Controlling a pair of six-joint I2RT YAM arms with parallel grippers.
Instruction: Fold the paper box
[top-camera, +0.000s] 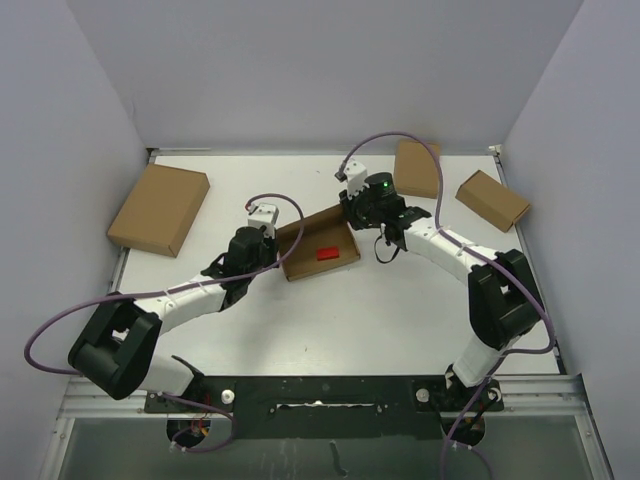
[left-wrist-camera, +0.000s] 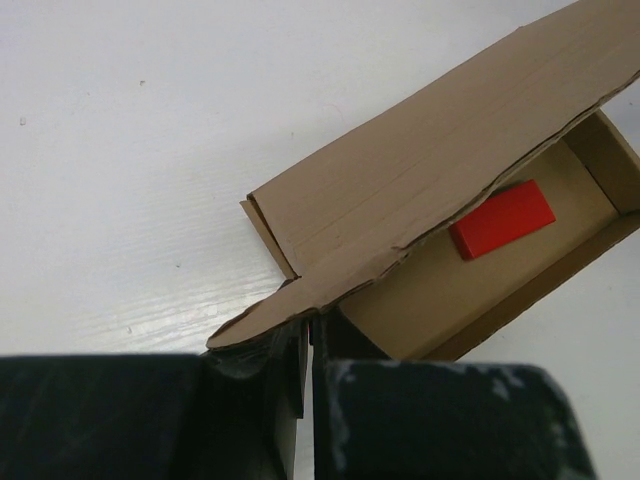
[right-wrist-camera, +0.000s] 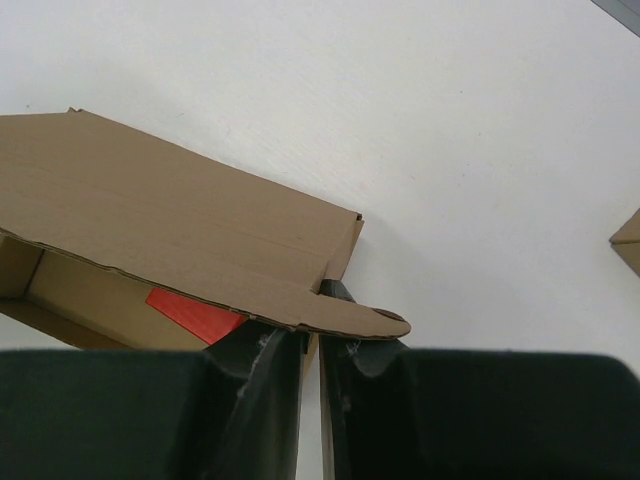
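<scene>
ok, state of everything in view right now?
paper box: open, lid half raised, not tucked.
red block: lying inside the paper box.
left tool: shut on one lid corner.
right tool: shut on the other lid corner.
larger box: closed, flat.
two smaller boxes: closed, flat.

Your white tabletop (top-camera: 340, 330) carries four cardboard pieces. Near its middle sits an open brown cardboard mailer box (top-camera: 343, 250), lid raised along its far side, skewed to the table's edges. Toward the far left corner you have a larger flat brown cardboard box (top-camera: 158, 208), closed and well apart from the mailer. At the far right you'll see two smaller closed brown cardboard boxes, one (top-camera: 417, 168) near the back edge, the other (top-camera: 492, 200) just beside it toward the right edge, both lying at an angle. A black rail (top-camera: 320, 395) runs along the near edge.
</scene>
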